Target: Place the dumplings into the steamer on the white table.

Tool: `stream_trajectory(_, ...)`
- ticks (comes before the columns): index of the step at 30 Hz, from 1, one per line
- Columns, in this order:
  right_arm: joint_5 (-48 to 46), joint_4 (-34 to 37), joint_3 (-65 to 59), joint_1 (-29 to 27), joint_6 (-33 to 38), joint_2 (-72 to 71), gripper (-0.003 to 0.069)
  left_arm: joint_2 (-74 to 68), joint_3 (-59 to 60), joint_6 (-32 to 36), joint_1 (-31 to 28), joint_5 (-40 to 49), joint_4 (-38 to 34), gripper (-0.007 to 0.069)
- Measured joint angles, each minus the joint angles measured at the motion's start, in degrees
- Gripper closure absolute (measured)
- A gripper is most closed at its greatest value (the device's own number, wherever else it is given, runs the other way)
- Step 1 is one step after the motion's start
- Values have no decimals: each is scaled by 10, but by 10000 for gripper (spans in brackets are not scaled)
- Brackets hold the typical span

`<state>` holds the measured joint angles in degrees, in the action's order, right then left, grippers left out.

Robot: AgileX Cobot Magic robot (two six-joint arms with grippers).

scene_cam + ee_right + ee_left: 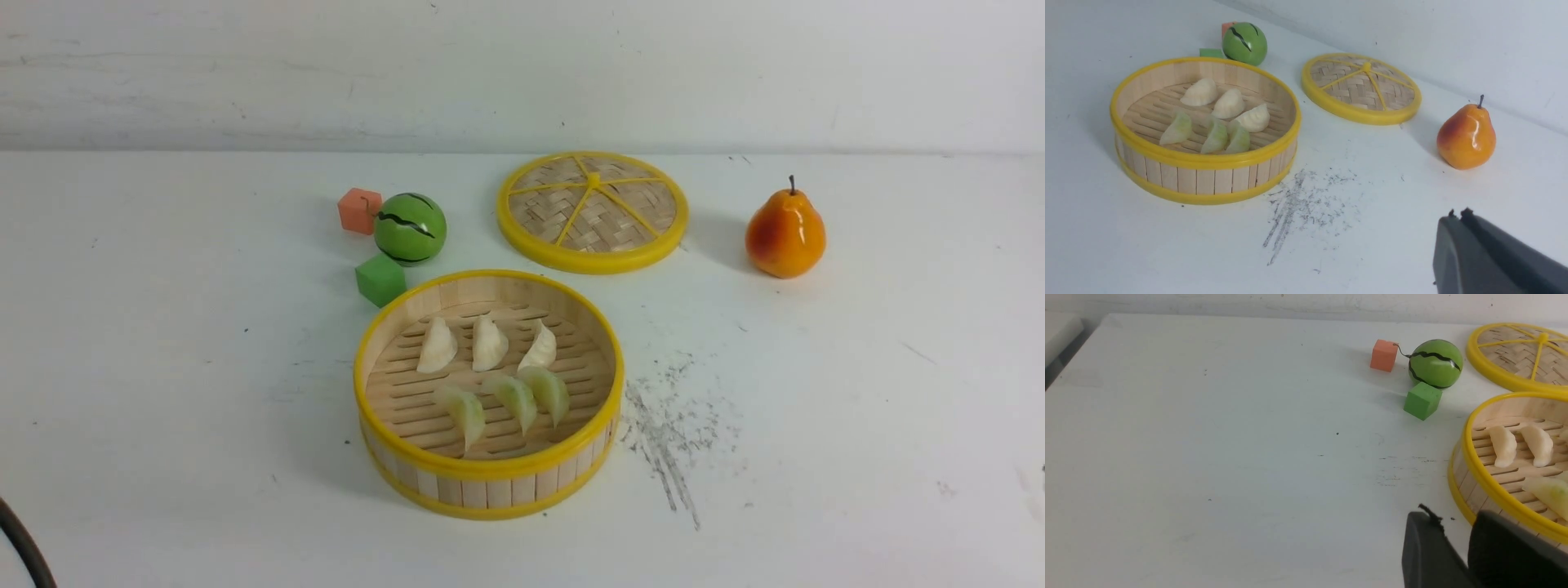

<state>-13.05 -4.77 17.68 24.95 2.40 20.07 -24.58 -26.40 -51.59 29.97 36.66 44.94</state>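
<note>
The steamer [490,490] stands on the white table [163,367], near the front middle. All six dumplings lie on its slatted floor: three cream-white ones [487,343] in the far row and three pale green ones [514,400] in the near row. The steamer also shows in the left wrist view [1470,465] and the right wrist view [1204,179]. My left gripper [1453,522] hangs high over the table, empty, its fingers a little apart. My right gripper [1457,215] is shut and empty over bare table. Neither gripper shows in the front view.
The woven lid [593,211] lies flat behind the steamer. A pear [784,233] stands at the far right. A green watermelon ball [410,229], an orange cube [359,210] and a green cube [380,279] sit just behind the left side of the steamer. Dark scratch marks [665,441] lie to its right.
</note>
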Motion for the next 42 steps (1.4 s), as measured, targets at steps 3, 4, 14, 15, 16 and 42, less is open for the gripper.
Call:
stream_trajectory(3, 60, 0, -46, 0, 0, -1, 672, 0, 0, 0, 0, 0, 0, 456)
stream_trajectory(4, 84, 4, -68, 0, 0, -1, 670, 0, 0, 0, 0, 0, 0, 455)
stream_trajectory(14, 125, -7, -137, 0, 5, -1, 664, 0, 0, 0, 0, 0, 0, 449)
stream_trajectory(15, 131, -14, -145, 0, 7, -2, 663, 0, 0, 0, 0, 0, 0, 449)
stream_trajectory(16, 144, -19, -155, 0, 8, -5, 662, 0, 0, 0, 0, 0, 0, 449)
stream_trajectory(42, -16, 84, -192, -219, 10, -206, 657, 0, 0, 0, 0, 0, 0, 431)
